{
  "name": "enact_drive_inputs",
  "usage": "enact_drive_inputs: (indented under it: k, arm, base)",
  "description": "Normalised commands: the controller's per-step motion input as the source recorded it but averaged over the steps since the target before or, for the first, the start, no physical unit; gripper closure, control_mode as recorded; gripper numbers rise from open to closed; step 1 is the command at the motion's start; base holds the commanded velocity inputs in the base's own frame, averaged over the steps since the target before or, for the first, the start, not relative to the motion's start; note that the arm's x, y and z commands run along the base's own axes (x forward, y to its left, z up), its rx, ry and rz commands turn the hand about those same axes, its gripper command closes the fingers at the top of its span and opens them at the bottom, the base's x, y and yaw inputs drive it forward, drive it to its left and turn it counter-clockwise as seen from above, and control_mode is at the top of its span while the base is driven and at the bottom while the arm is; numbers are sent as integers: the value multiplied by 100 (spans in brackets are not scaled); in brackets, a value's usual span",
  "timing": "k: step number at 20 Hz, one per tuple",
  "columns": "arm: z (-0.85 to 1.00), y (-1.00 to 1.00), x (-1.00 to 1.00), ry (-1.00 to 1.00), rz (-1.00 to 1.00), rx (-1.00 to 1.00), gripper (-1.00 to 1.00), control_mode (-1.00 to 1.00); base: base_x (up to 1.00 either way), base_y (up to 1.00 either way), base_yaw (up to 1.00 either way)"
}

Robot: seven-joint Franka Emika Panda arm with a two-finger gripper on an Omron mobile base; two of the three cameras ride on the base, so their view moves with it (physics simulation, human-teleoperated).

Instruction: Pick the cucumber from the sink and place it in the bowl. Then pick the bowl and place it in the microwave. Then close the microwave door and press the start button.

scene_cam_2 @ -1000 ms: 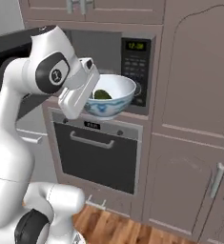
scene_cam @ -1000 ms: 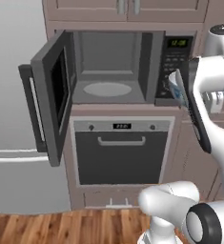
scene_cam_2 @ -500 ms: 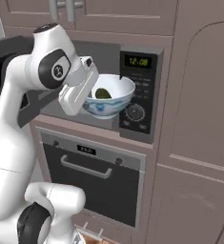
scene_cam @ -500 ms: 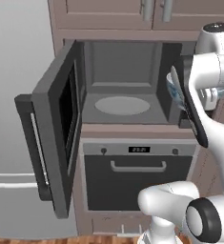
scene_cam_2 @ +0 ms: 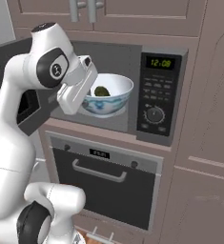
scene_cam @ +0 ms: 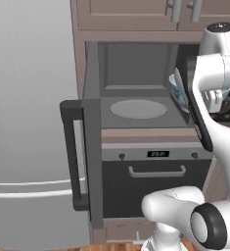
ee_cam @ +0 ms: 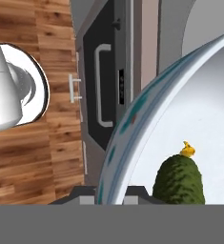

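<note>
taupe cabinets (scene_cam_2: pixel 132 12) | black oven (scene_cam: pixel 158 184) | wood floor (ee_cam: pixel 32 157) | possibly fridge (scene_cam: pixel 31 122)

The microwave (scene_cam_2: pixel 132 90) control panel display (scene_cam_2: pixel 160 62) seems to read 12:00.

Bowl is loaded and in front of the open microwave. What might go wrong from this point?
The gripper pinches only the rim of the bowl, so it may tip or slip, spilling the cucumber. The bowl hangs near the microwave control panel side, so it may clip the frame going in. The microwave door juts out wide open beside the arm; a swing might strike it.
</note>
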Motion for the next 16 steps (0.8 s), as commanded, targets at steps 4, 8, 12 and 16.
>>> enact_drive_inputs:
  k: [4, 8, 12, 16]
  arm:
    - [0, 0, 0, 0, 0, 0, 100, 100]
    - [0, 0, 0, 0, 0, 0, 100, 100]
    - [0, 0, 0, 0, 0, 0, 100, 100]
    - [-46, 10, 5, 0, 10, 4, 100, -100]
  base:
    - [4, 4, -9]
    - [0, 0, -1]
    - [-5, 2, 0]
    - [0, 0, 0]
